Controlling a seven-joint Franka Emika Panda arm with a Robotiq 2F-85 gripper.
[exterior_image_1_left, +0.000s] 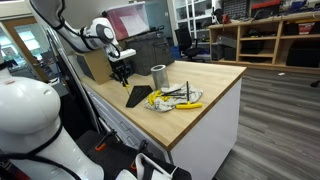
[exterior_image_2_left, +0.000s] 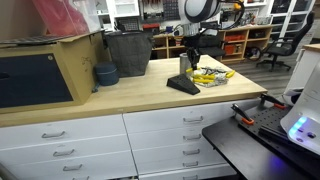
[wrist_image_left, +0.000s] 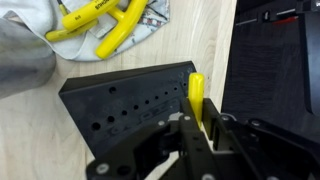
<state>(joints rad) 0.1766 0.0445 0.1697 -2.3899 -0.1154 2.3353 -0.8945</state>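
Gripper of mine is clamped on a yellow plastic tool handle; a black perforated block sits just beneath it.

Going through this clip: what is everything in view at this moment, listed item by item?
holder block: one, black, drilled with holes, on the counter below the gripper
yellow-handled tool: one, yellow, gripped at the block's edge
loose tools: several, number unclear, yellow handles, piled beside the block
metal cup: one, silver, upright near the pile
bin: one, dark, at the counter's back
round container: one, blue-grey, beside the box
cardboard box: one, brown, at the counter's end
counter: one, light wood top over white drawers
arm: one, white and black, reaching over the counter
gripper: one, black, shut on the yellow-handled tool
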